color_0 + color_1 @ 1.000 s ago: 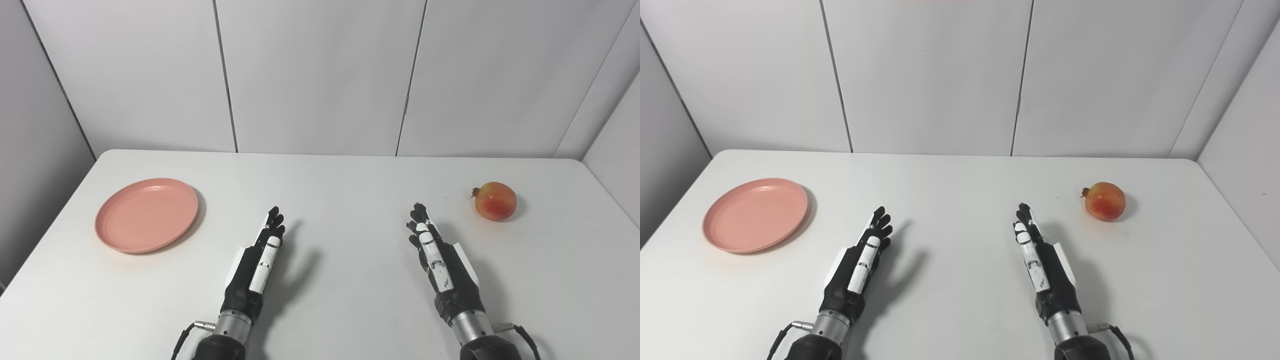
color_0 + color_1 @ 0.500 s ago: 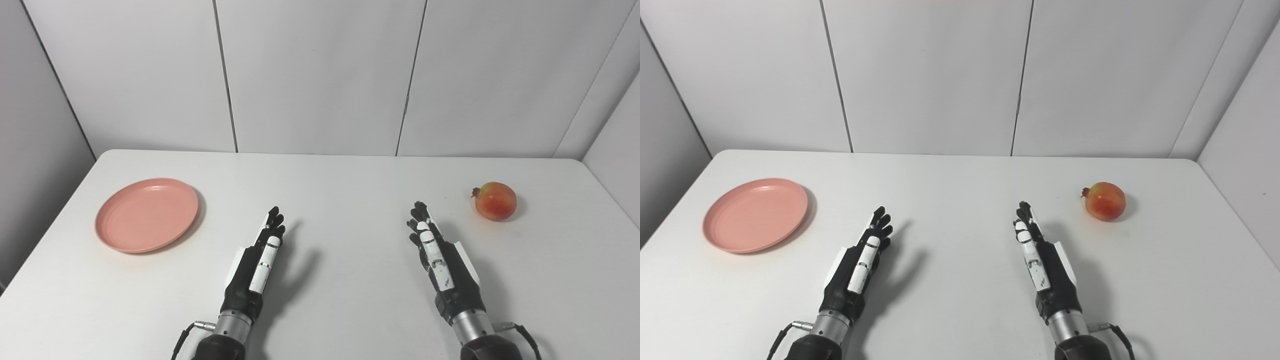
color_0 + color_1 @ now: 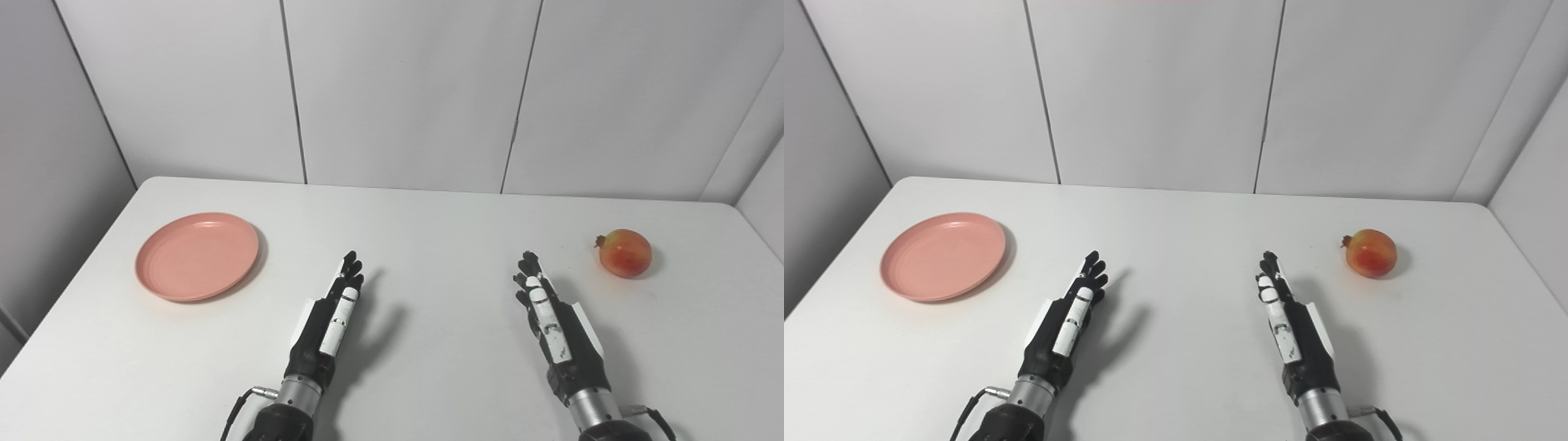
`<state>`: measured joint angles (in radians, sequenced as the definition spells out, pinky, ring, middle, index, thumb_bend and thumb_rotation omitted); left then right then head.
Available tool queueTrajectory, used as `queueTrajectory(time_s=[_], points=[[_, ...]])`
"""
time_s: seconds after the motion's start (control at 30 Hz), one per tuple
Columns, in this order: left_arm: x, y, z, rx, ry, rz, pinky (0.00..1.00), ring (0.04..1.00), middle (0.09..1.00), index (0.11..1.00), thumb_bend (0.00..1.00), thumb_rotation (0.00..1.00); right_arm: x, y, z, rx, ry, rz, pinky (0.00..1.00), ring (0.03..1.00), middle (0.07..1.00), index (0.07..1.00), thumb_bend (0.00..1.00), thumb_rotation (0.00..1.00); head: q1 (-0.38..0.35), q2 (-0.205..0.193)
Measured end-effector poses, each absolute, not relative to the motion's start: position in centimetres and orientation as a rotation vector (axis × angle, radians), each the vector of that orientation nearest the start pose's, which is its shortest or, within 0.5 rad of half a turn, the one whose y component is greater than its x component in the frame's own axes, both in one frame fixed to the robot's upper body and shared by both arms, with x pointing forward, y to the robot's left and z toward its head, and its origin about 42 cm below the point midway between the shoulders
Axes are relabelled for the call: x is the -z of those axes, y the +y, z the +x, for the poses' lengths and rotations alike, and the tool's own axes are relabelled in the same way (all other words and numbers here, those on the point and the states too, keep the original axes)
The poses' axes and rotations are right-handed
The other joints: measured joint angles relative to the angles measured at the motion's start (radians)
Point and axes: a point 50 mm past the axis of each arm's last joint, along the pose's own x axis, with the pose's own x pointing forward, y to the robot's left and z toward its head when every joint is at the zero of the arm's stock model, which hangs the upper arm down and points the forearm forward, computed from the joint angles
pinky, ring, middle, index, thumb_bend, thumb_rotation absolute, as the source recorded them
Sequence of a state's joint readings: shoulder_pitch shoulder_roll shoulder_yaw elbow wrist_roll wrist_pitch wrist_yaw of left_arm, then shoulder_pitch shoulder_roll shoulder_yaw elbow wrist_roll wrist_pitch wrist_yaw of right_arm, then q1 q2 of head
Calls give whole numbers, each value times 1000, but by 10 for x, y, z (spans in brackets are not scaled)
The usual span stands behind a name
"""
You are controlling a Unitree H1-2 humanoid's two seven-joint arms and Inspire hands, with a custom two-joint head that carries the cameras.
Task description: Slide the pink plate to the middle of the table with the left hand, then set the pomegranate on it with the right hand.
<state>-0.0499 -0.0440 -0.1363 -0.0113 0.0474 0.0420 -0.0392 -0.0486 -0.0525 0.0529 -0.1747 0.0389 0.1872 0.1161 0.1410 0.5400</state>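
A white surface (image 3: 429, 367) seen from above the robot's head, with both robot arms reaching in from the bottom edge. The pink plate (image 3: 197, 256) lies flat at the far left of the surface, well apart from the middle where it is meant to end up. The left robot hand (image 3: 327, 324) rests low over the surface with its fingers stretched forward and loosely apart, grasping nothing; the plate lies ahead of it and off to its left, with bare surface between them. The right robot hand (image 3: 560, 331) mirrors that pose on the other side, also released and empty. The pomegranate (image 3: 625, 253) sits at the far right, ahead of the right robot hand and off to its right, not touching it. The left robot hand is clearly the nearer one to the plate, and the right robot hand the nearer one to the fruit. Judging by this layout, the first step, the plate slide, has not begun, and it calls for a leftward and forward reach by the left robot hand.
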Motion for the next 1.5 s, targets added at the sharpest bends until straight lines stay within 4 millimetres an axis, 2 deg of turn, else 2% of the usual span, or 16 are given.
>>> queueTrajectory(time_s=[0.17,0.23,0.3,0.43,0.7,0.87,1.3,1.5], points=[[-108,143,297,170,-16,12,971,977,991,993,387,1000,-136,-216,296,-197,-10,-26,1000,1000,1000,1000,160,1000,110,-44],[-107,140,296,162,-18,24,961,974,990,991,383,1000,-135,-221,296,-197,-15,-24,1000,1000,1000,1000,147,1000,111,-45],[-107,137,297,151,-18,31,960,977,992,992,375,1000,-134,-224,296,-207,-19,-14,1000,1000,1000,1000,129,1000,164,-69],[-105,132,299,140,-18,36,968,985,997,990,369,1000,-133,-226,296,-220,-21,10,1000,1000,1000,1000,82,1000,186,-83],[-106,127,300,145,-21,47,985,1000,1000,997,390,1000,-133,-224,296,-230,-28,62,1000,1000,1000,1000,56,1000,180,-75],[-106,127,301,145,-22,47,978,994,1000,995,398,1000,-139,-222,295,-233,-48,50,1000,1000,1000,1000,68,1000,183,-78],[-109,134,301,159,-32,56,957,966,976,970,408,1000,-139,-210,294,-227,-49,18,1000,1000,1000,1000,65,1000,157,-75],[-123,140,298,178,-38,32,974,968,975,963,421,1000,-140,-208,293,-226,-53,5,1000,1000,1000,1000,73,1000,166,-89]])
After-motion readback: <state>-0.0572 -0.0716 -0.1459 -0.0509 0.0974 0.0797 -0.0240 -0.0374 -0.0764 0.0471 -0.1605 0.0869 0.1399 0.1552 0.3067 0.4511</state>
